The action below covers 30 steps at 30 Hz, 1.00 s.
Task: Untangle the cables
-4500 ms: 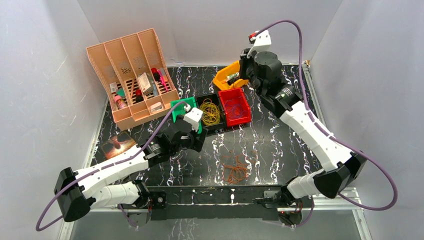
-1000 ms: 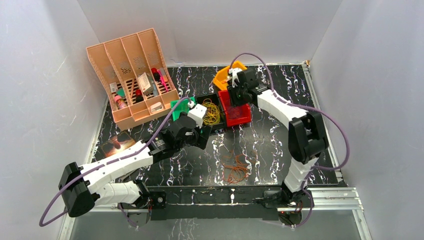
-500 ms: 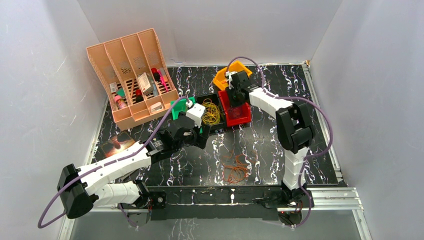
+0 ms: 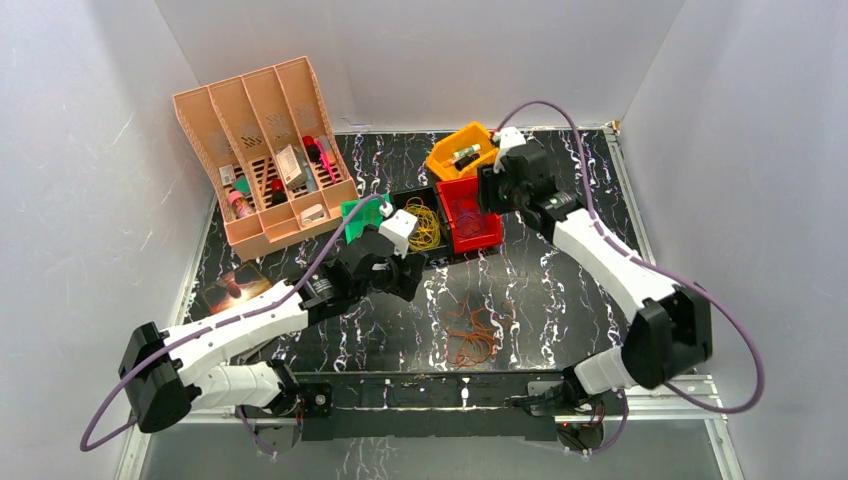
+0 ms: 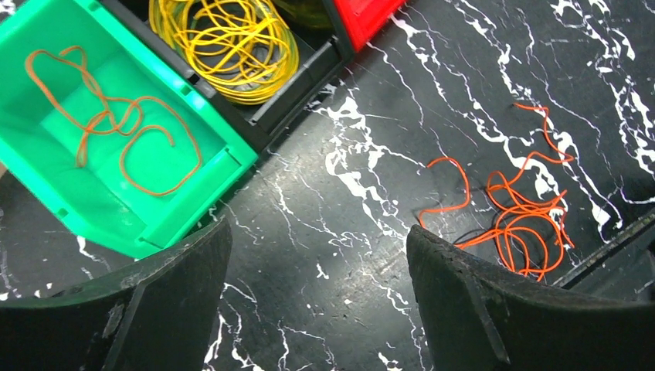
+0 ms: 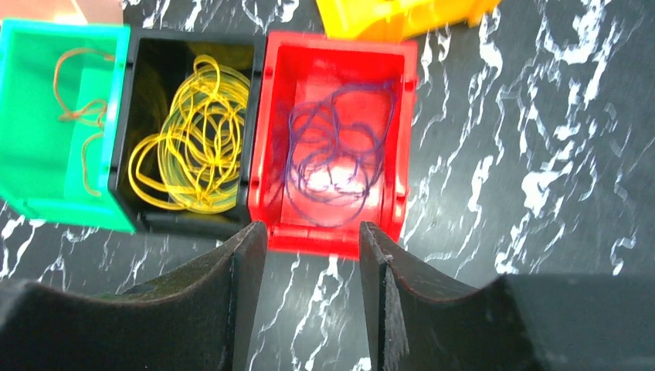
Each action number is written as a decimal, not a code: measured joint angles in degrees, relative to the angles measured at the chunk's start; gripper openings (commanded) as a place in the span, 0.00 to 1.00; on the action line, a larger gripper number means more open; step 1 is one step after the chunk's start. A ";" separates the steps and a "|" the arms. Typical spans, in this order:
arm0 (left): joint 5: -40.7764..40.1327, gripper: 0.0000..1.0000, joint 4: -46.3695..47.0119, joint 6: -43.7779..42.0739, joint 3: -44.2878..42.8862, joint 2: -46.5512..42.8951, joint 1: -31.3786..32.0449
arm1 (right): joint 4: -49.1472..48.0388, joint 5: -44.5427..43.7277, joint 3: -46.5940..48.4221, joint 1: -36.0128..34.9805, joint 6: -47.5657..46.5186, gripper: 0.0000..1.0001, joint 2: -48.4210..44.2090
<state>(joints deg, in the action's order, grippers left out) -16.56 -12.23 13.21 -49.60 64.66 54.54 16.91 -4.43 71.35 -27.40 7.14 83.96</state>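
Observation:
A tangle of orange cables (image 4: pixel 470 338) lies on the black marbled table near the front edge; it also shows in the left wrist view (image 5: pixel 517 220). Yellow cables (image 6: pixel 193 147) fill the black bin (image 4: pixel 408 203). One orange loop (image 5: pixel 108 116) lies in the green bin (image 5: pixel 193 201). Dark purplish-red loops (image 6: pixel 336 154) lie in the red bin (image 4: pixel 492 232). My left gripper (image 5: pixel 318 232) is open and empty, above bare table between the green bin and the orange tangle. My right gripper (image 6: pixel 313 228) is open and empty, above the red bin's near edge.
A peach slotted organizer (image 4: pixel 262 150) with small items stands at the back left. A yellow bin (image 4: pixel 445 160) sits behind the red one. A picture card (image 4: pixel 235 290) lies at the left. A metal rail (image 4: pixel 430 390) runs along the front edge.

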 measured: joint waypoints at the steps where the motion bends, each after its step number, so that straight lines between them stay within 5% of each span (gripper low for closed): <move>1: 0.83 0.82 0.24 -0.02 0.00 0.59 0.00 | 0.50 0.07 -1.99 0.00 0.85 0.56 -1.99; 18: 15.80 0.74 10.62 2.69 -1.03 15.43 0.63 | 10.40 4.59 -31.30 0.00 22.62 0.57 -33.66; 30: 22.34 0.66 19.80 3.26 5.27 22.58 2.40 | 9.90 9.84 -37.90 0.00 27.69 0.58 -37.59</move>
<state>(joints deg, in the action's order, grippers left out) 5.78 7.57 16.47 -44.34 87.24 56.95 26.81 5.41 33.45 -27.40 34.83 46.37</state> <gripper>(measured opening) 0.670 0.577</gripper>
